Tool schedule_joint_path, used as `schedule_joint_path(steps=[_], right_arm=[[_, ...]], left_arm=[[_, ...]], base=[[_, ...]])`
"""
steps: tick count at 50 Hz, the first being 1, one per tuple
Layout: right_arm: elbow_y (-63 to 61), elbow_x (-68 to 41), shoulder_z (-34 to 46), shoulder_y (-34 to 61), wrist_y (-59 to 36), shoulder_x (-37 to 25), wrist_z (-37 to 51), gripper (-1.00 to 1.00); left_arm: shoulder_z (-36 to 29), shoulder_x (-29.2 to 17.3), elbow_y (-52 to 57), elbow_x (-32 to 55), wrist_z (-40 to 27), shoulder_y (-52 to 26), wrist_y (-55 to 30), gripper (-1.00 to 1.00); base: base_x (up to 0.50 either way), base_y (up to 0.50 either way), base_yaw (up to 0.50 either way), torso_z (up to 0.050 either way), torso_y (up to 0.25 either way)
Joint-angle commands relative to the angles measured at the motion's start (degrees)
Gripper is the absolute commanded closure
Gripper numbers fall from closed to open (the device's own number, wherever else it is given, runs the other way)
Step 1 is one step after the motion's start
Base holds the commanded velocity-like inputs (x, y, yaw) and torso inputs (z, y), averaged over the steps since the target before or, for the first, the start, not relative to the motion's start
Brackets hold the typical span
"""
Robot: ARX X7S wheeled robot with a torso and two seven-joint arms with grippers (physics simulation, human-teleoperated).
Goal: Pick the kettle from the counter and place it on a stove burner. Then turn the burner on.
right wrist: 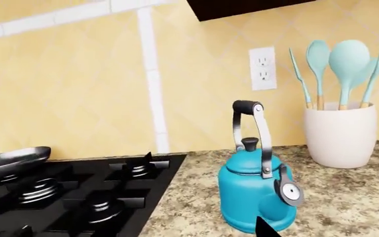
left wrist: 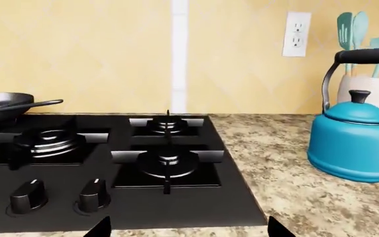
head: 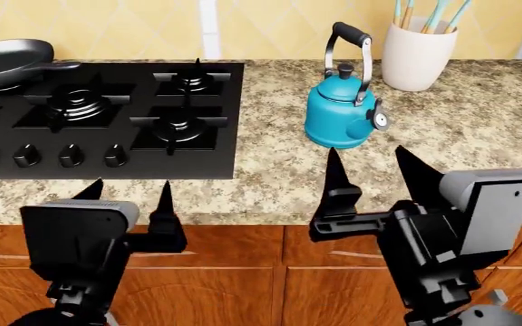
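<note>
Risk ahead: knocking the squat glossy teal-blue kettle (head: 340,114) over by its tall arched metal handle, or snagging the white utensil jar (head: 417,54) just behind it. Standing upright on the speckled granite tabletop (head: 478,129), kettle beyond the right gripper (head: 374,170), apart. Right gripper spread wide, empty; left gripper (head: 128,190) likewise open, holding nothing.

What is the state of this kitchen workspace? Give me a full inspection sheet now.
Surface: speckled counter, black hob set into it.
Job's things: kettle upright on the counter, beside the hob; nearest burner bare.
Clutter: frying pan on a far burner; utensil jar behind the kettle.
Grippers: left gripper and right gripper open, empty, short of the kettle.
Cables: nothing seen.
Surroundings: yellow tiled wall, wall socket, wooden cabinets below.
</note>
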State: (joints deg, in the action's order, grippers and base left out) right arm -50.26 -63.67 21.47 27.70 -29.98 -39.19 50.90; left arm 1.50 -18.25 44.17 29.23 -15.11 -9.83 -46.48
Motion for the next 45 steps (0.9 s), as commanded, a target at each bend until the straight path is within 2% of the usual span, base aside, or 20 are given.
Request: schedule_joint_path(steps=[1, 5, 21, 45], right_arm=[[-9.3, -32.8, 9.2, 23.2, -4.0, -18.2, 24.4, -1.00], [-8.6, -33.8, 8.4, 23.9, -3.4, -18.7, 25.1, -1.00], [-7.7, -34.0, 5.3, 23.8, -2.3, -23.5, 25.2, -1.00], [-7.5, -35.2, 5.6, 25.3, -3.4, -22.6, 25.7, -1.00]], left_arm=[[8.9, -3.4, 11.7, 13.5, -5.1, -11.4, -23.3, -1.00], [11.4, -3.6, 12.7, 17.1, -6.3, -13.8, -26.9, -1.00], [11.5, -5.7, 13.6, 18.5, -7.7, -14.5, -25.8, -1.00], [10.6, -7.3, 13.4, 20.8, -10.0, -14.6, -24.3, -1.00]], base=[[0.00, 0.00, 0.00, 0.000, 0.000], [0.00, 0.00, 0.00, 0.000, 0.000], [0.01, 0.00, 0.00, 0.000, 0.000], [0.34, 0.00, 0.00, 0.000, 0.000]])
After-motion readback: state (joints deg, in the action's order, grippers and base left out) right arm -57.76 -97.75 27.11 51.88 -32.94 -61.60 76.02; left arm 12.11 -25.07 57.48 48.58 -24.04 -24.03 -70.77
